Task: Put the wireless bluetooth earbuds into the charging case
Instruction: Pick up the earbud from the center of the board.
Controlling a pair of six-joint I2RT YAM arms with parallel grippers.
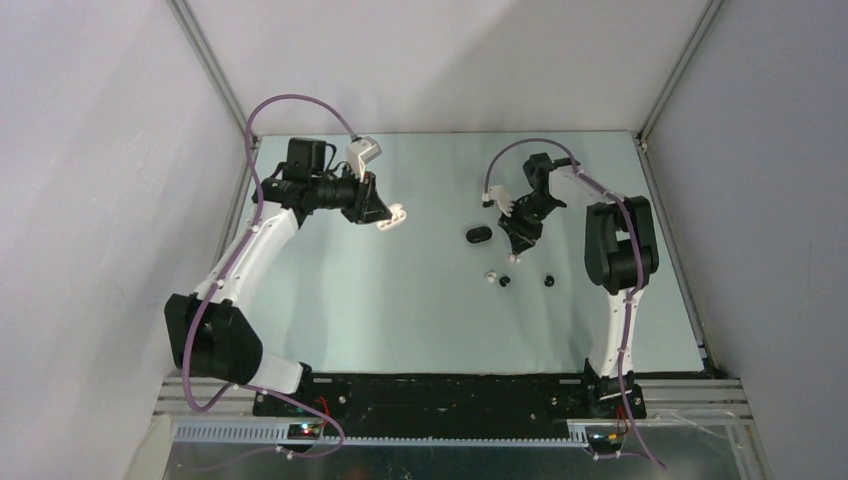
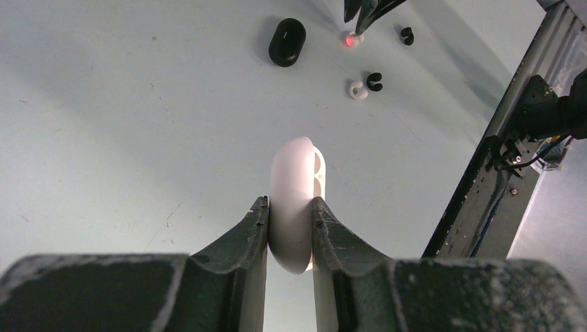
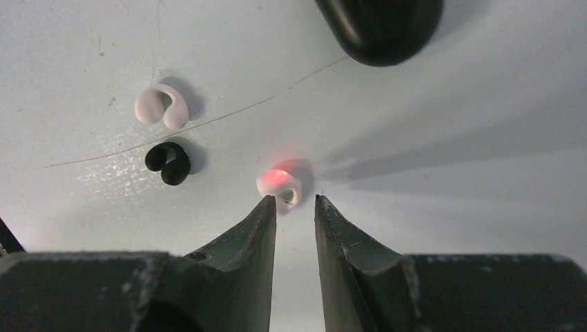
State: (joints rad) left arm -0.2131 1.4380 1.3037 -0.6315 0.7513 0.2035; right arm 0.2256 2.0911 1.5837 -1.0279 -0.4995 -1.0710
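Note:
My left gripper (image 2: 289, 205) is shut on the white pill-shaped charging case (image 2: 294, 166) and holds it above the table; it also shows in the top view (image 1: 393, 217). My right gripper (image 3: 295, 202) is slightly open, its tips down at the table just short of a white earbud (image 3: 280, 184) that glows red. That bud lies off the left fingertip, not between the jaws. A second white bud (image 3: 161, 106) and a black bud (image 3: 168, 162) lie together to the left. Another black bud (image 1: 549, 280) lies apart to the right. The black case (image 1: 479, 236) lies shut nearby.
The black case (image 3: 381, 28) lies just beyond my right gripper's tips. The table's metal frame rail (image 2: 484, 173) runs along the right side. The right arm's upright link (image 1: 615, 245) stands right of the buds.

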